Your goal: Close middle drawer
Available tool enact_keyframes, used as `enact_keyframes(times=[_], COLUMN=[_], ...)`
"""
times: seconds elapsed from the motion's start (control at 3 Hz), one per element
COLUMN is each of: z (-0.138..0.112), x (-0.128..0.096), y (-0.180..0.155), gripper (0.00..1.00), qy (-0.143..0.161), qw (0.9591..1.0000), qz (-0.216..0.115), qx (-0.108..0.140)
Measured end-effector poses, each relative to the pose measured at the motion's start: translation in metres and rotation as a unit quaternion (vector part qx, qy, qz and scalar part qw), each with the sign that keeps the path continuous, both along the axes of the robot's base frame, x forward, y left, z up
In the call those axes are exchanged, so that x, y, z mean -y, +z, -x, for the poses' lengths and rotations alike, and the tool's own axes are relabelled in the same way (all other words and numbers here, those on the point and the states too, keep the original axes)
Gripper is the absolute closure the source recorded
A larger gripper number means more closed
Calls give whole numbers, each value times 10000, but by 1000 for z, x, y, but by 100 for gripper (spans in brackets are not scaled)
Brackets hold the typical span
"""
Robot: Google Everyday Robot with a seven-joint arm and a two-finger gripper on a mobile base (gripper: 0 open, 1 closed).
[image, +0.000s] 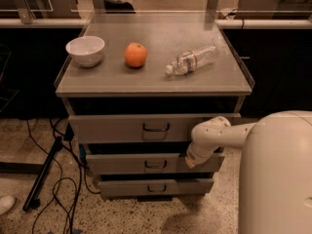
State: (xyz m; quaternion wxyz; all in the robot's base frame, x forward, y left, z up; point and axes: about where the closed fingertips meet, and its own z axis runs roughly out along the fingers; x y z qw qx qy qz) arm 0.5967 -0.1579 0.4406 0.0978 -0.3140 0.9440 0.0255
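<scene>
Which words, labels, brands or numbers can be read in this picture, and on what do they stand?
The water bottle has a label, but it is too blurred to read.
No text shows on the middle drawer, nor on the pincer at the right part of that drawer's front.

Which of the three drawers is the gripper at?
The middle drawer: the gripper is at the right part of its front, below the taller top drawer and above the bottom drawer.

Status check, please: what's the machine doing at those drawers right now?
Pincer at front right end of wide grey metal middle drawer. Drawer sticks out, not shut. Black cables on floor left, apart from it.
</scene>
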Motion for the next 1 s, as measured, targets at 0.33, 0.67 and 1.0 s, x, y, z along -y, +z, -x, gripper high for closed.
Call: enact_keyframes(times=[0.33,0.67,1.0], z=[1,37,82], x=[0,15,40], y=[-1,-8,-12], gripper=[100,100,100], qy=[4,51,-11], qw=[10000,9996,9984], qz=[-8,30,48], qx=[-13,-288,-554])
